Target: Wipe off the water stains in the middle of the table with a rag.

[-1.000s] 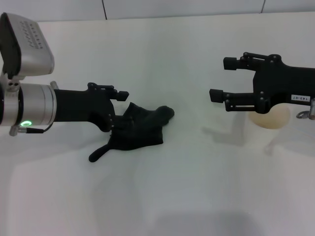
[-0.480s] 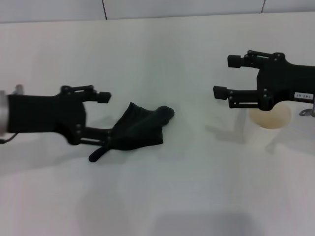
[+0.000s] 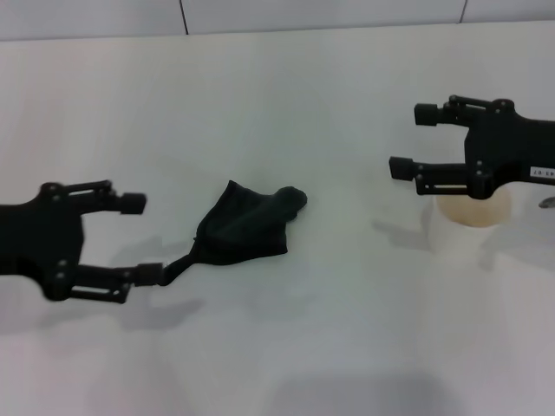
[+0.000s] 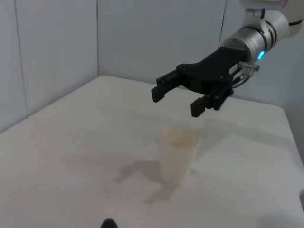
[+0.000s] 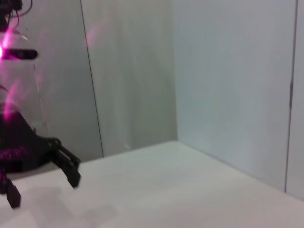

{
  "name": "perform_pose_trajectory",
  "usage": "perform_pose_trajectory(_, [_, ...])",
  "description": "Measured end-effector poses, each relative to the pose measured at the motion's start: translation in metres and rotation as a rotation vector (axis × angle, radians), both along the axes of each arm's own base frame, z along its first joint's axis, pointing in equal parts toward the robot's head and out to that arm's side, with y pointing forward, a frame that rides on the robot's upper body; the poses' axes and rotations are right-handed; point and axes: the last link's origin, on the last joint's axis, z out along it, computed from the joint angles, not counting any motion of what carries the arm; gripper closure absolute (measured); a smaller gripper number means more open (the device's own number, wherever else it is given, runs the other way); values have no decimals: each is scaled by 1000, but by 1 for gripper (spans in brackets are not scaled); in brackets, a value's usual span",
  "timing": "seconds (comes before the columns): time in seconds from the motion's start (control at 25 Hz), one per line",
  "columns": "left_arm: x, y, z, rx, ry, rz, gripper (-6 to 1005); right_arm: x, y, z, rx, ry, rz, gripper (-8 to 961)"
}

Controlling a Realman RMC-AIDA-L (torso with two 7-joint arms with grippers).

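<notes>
Rag (image 3: pixel 247 229) lies on the desk (image 3: pixel 295 121). Left end effector (image 3: pixel 139 239) is apart beside its tail; right end effector (image 3: pixel 413 140) is apart above the cup (image 3: pixel 473 211).

- One black rag (image 3: pixel 245 228), lying on the table (image 3: pixel 329 347).
- One cream cup (image 3: pixel 473 208), right of the rag.
- Two grippers: the left gripper (image 3: pixel 139 238) beside the rag, the right gripper (image 3: pixel 413 140) near the cup.
</notes>
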Motion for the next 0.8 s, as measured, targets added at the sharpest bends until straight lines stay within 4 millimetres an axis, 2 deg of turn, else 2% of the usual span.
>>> perform_pose_trajectory(0.28, [-16,-9,14,10,34,27,105,3,0,0,-31,-29,-25,128])
perform_pose_trajectory(0.8, [-13,-6,15,7,43,2,105,1,0,-1,-58,-70,-19,128])
